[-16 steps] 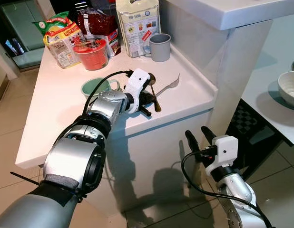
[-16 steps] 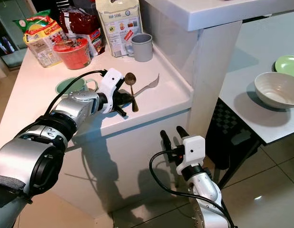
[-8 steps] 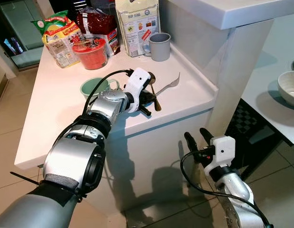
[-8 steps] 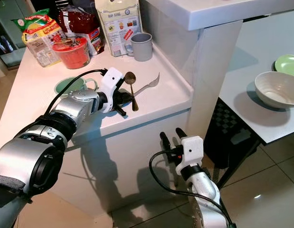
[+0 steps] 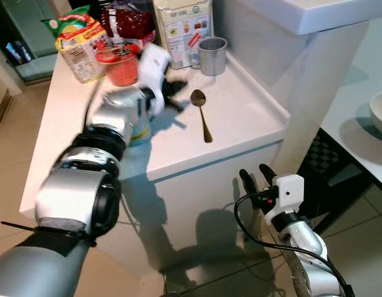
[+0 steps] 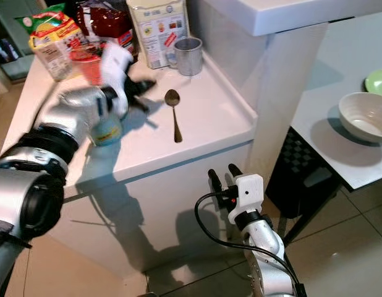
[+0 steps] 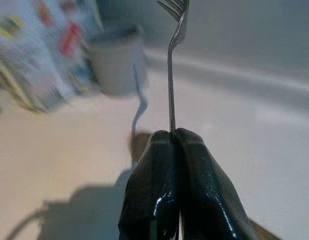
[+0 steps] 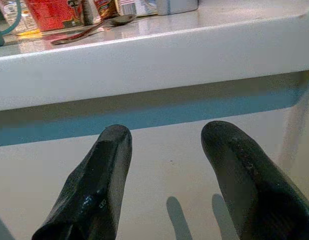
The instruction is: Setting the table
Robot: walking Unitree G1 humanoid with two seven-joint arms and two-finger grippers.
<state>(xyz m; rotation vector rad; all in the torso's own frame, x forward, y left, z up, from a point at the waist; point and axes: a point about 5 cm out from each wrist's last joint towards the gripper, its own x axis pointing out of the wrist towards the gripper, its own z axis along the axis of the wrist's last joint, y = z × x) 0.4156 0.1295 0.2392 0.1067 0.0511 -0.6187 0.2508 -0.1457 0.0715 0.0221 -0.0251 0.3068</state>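
My left gripper (image 7: 173, 136) is shut on the handle of a silver fork (image 7: 170, 70), whose tines point away from the fingers. In the eye views that gripper (image 5: 172, 93) is blurred, raised over the white counter (image 5: 240, 133) near the red tub (image 5: 120, 67). A brown spoon (image 5: 201, 112) lies alone on the counter to its right. The teal mug (image 6: 106, 131) is mostly hidden under my left forearm. My right gripper (image 5: 255, 180) hangs open below the counter's front edge, with nothing between its fingers (image 8: 97, 185).
A grey cup (image 5: 212, 55), a white bag (image 5: 182, 28) and snack packets (image 5: 80, 46) stand at the back of the counter. A dining table on the right carries a white bowl (image 6: 363, 117) and a green plate (image 6: 379, 81). Tiled floor lies below.
My left gripper has lifted the fork off the counter and swung it back and left toward the packets. The spoon stayed put. The right arm barely moved.
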